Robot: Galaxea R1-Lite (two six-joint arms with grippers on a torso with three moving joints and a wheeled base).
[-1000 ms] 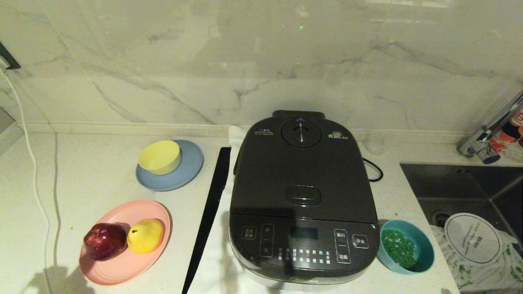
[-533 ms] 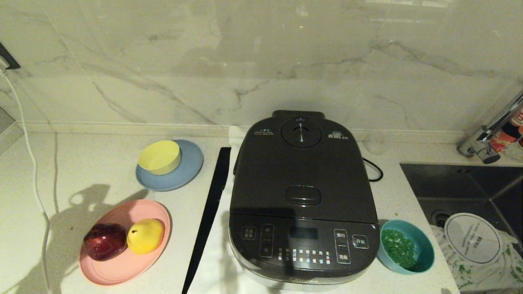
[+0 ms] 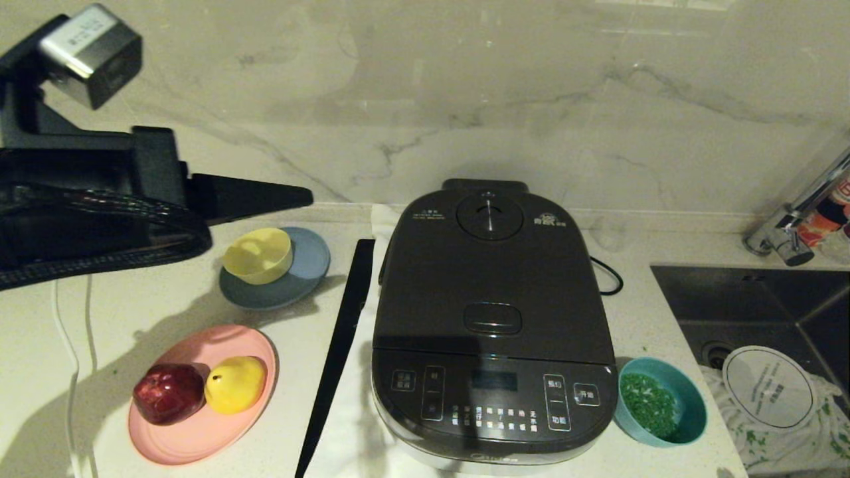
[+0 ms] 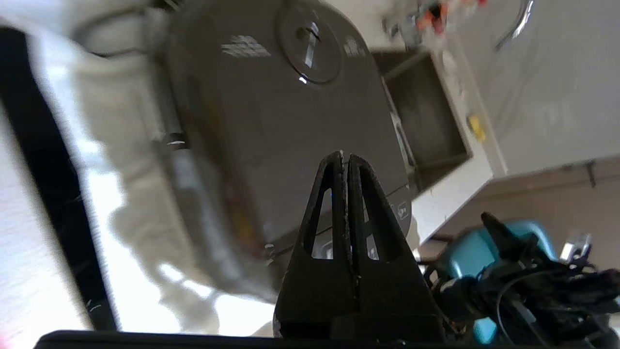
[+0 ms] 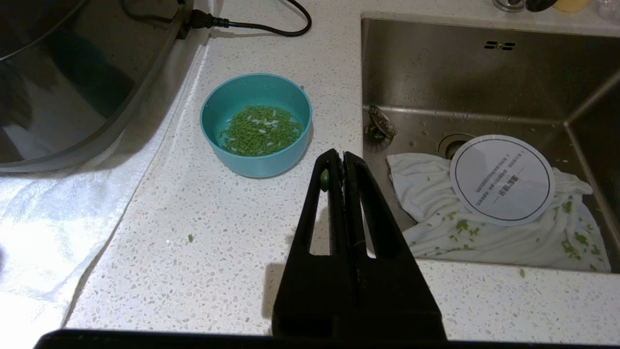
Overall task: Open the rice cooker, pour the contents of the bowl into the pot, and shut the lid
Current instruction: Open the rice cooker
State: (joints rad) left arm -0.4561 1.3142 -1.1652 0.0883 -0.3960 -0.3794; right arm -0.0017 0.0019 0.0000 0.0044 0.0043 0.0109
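The rice cooker [image 3: 493,318] sits mid-frame on the desk [image 3: 153,292], its lid [image 3: 490,272] down. At lower right, just beside it, the bowl [image 3: 660,409] holds the green contents [image 3: 648,402]. The left gripper [image 3: 302,196] hangs at upper left, fingers [image 4: 356,194] pressed together and holding nothing. The right gripper [image 5: 337,162] is parked above the desk near the sink [image 5: 465,72], fingers likewise together.

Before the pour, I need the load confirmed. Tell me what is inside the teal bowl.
The teal bowl holds finely chopped green bits with a few pale specks, covering most of its floor. Anything beneath that layer is hidden.
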